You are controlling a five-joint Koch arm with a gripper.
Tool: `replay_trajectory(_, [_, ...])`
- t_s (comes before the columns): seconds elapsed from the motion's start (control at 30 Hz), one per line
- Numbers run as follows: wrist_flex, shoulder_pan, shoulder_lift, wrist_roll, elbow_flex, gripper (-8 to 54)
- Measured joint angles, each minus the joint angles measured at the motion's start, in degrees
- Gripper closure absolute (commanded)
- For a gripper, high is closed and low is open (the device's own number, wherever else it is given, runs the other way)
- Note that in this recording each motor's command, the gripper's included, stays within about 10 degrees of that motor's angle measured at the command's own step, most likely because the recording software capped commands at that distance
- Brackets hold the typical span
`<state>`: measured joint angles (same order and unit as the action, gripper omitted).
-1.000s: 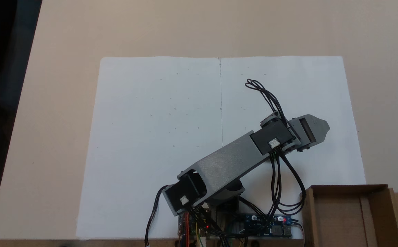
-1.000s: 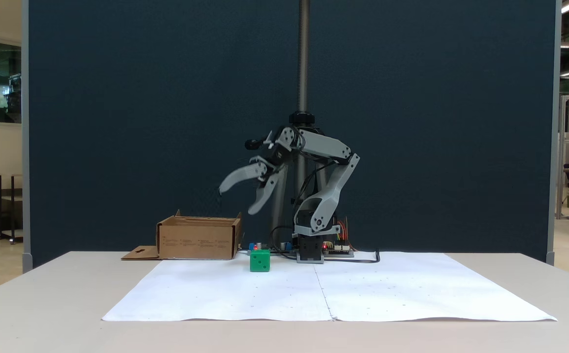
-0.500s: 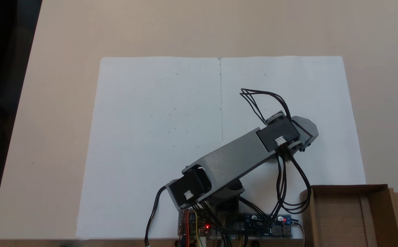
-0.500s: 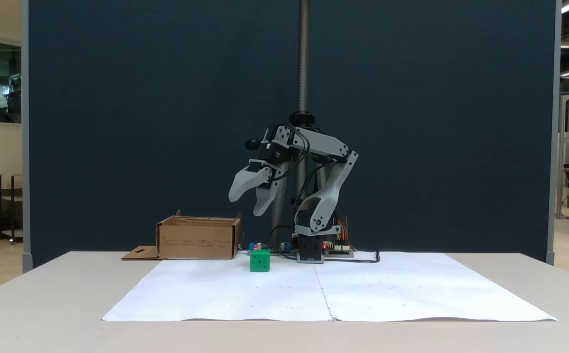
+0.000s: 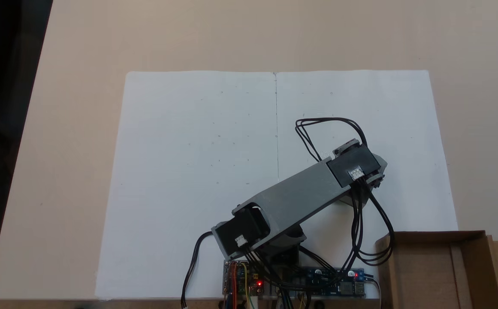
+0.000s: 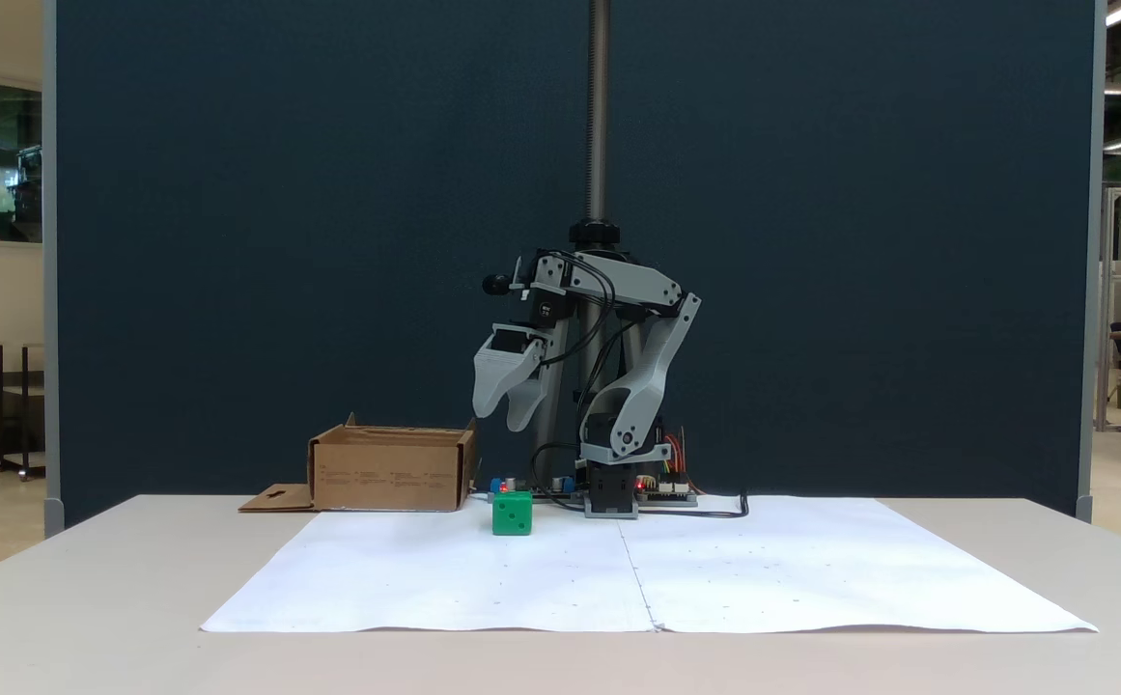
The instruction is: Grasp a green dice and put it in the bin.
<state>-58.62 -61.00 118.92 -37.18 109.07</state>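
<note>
The green dice (image 6: 512,513) sits on the white paper (image 6: 647,579), just right of the bin (image 6: 391,470) and left of the arm's base. My gripper (image 6: 503,419) hangs well above the dice, pointing down, its grey fingers a little apart with nothing between them. The bin is a low brown cardboard box with a flap lying flat at its left side. In the fixed view from above, the bin (image 5: 424,274) is at the bottom right, and the wrist motor (image 5: 354,169) and forearm cover the dice and most of the gripper.
Circuit boards (image 5: 242,283) and black cables (image 5: 360,240) crowd the arm's base next to the bin. A metal pole (image 6: 599,116) and a dark blue partition stand behind the arm. The paper (image 5: 197,150) spreads wide over the beige table.
The gripper has swung from reaching outward to pointing down and pulled in toward the base. Its fingers look closer together than a second ago. The dice and the bin have not moved.
</note>
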Motion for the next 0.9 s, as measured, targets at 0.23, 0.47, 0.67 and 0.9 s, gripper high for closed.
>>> replay_trajectory(0.23, [0.0,2.0,1.1,-7.8,1.2,1.3])
replay_trajectory(0.47, [-0.1,4.5,5.5,-9.7,4.3,0.3])
replay_trajectory(0.67, [-0.9,5.0,7.9,-9.8,9.8,0.8])
replay_trajectory(0.9, [-0.9,9.1,9.6,-9.3,11.2,2.4])
